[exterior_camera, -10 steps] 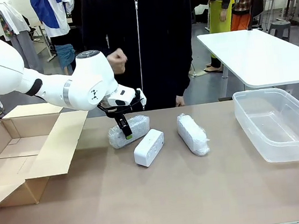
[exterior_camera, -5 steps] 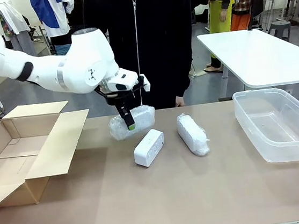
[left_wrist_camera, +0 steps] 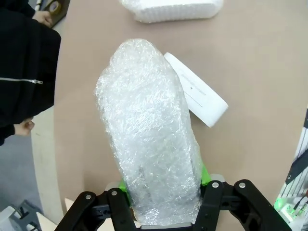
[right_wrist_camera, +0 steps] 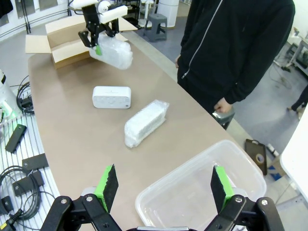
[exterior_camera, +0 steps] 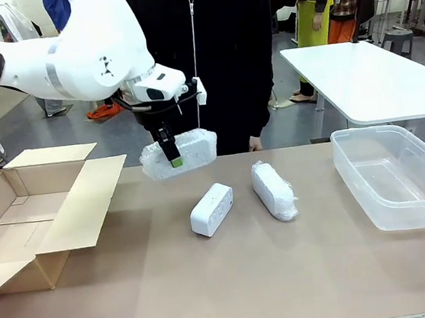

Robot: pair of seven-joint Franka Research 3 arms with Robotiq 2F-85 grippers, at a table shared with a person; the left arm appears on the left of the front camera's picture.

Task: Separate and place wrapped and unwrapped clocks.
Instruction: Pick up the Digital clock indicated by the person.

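The left gripper is clenched near the middle of one wrapped clock, holding it roughly level in the air behind and above the bare clock. The other wrapped clock lies on the bench just right of the bare clock. The right gripper hangs released, farther right. The bubble wrap looks soft and slick over a stiff, probably light block, so a firm pinch across the short width suits it.
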